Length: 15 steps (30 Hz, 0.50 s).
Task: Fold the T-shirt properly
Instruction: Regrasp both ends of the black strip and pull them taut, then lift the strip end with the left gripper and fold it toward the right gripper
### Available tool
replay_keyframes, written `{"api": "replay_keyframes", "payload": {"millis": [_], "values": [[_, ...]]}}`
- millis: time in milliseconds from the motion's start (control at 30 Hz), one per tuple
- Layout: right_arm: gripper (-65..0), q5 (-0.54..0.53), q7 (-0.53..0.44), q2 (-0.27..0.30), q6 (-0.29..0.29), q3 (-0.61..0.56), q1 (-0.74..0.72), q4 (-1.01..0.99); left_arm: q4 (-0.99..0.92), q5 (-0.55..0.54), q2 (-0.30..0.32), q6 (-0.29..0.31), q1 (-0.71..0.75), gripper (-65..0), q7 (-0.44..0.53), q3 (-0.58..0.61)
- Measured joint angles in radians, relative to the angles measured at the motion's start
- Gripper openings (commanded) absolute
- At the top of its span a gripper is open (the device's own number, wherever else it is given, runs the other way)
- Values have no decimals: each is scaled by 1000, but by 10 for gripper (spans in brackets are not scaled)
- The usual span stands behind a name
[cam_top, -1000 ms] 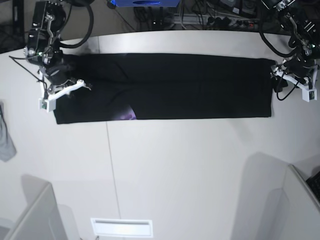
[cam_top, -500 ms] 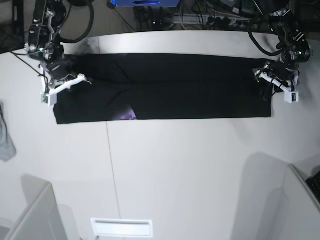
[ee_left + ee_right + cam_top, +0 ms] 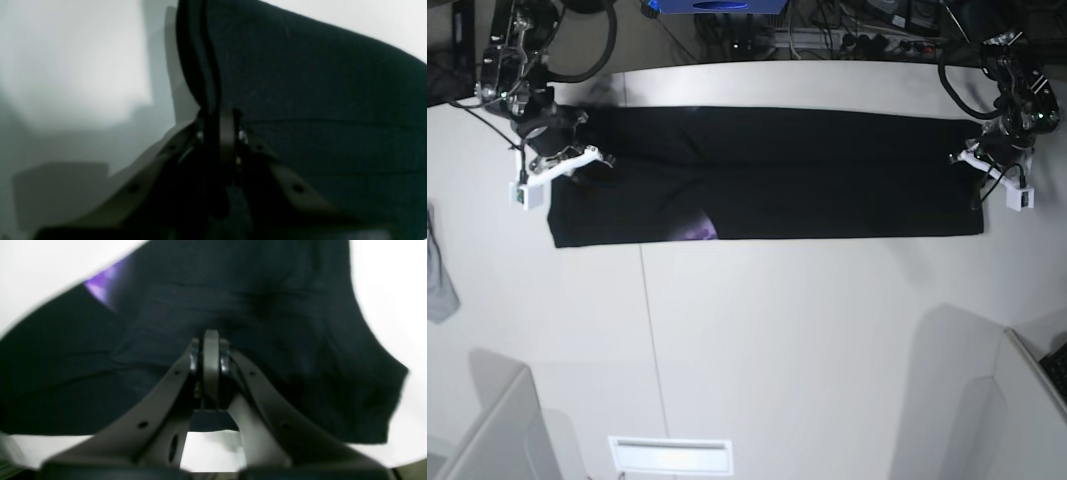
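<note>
Plain black cloth T-shirt [image 3: 767, 175], folded to a long band, lies across the far side of the white bench [image 3: 777, 340]. Left hand [image 3: 218, 133] pinches its hem end; right hand [image 3: 210, 353] pinches the collar end, purple mark nearby. Risk: uneven pull between arms could skew the band or slip cloth from a pinch. Both arms reach low from the far edge, wrists angled inward.

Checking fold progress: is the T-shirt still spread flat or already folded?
Folded: the T-shirt lies as one long narrow band, its collar mark peeking from the lower edge.
</note>
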<state>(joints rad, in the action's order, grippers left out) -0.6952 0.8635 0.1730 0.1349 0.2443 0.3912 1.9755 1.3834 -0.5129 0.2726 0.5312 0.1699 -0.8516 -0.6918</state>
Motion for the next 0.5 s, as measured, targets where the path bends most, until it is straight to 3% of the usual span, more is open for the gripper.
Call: {"api": "replay_keyframes", "payload": {"millis": [167, 500], "values": [[-650, -114, -4, 6, 4, 63, 17, -1, 33, 48, 49, -14, 17, -650, -31, -54], [-650, -125, -3, 5, 4, 59, 9, -1, 250, 42, 31, -16, 80, -650, -32, -48]]}}
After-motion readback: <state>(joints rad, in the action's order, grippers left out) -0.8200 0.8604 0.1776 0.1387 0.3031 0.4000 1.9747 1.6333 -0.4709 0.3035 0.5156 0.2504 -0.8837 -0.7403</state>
